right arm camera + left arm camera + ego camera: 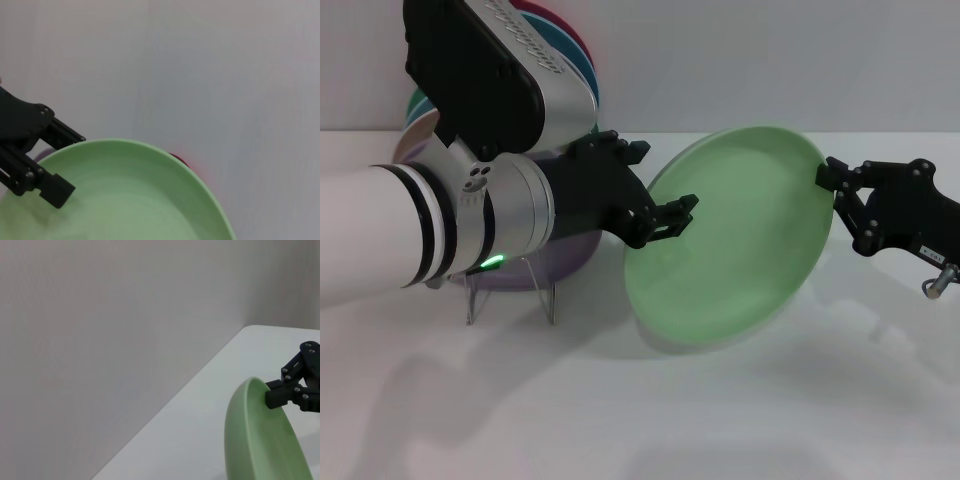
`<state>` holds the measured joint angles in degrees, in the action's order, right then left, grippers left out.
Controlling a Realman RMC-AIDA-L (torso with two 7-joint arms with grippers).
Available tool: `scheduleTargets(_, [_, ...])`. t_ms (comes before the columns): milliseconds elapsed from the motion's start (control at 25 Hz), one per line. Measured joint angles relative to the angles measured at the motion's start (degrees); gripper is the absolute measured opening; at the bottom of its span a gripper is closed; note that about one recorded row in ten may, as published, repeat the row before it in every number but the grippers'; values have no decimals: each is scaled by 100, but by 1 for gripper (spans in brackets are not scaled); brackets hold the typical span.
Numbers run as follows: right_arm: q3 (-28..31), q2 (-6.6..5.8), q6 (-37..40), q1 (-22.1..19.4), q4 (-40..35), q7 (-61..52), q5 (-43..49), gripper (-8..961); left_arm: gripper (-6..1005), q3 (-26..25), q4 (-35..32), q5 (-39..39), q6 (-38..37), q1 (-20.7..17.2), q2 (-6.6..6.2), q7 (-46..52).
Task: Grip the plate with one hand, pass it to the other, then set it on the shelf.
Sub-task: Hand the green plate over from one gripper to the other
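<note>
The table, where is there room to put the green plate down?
The white table is bare in front, below the plate, and under the right gripper. The back left is crowded: the left gripper, the shelf and its plates fill it.

Lilac plate (pixel 535 268) low on rack, teal (pixel 588 70) & red (pixel 545 12) plates behind, white table (pixel 720 420).

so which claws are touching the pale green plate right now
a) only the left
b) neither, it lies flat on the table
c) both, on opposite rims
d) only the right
b: the plate is tilted in the air, the left claw open at one rim and the right claw pinching the opposite rim.
</note>
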<state>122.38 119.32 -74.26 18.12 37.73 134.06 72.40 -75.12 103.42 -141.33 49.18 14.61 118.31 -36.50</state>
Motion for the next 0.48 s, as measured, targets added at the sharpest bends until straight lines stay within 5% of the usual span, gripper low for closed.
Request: scheduleTargets(480, [4,0,-1,10,0,-30,0,22,584,26,-17,-9,-67,-2,2,-6])
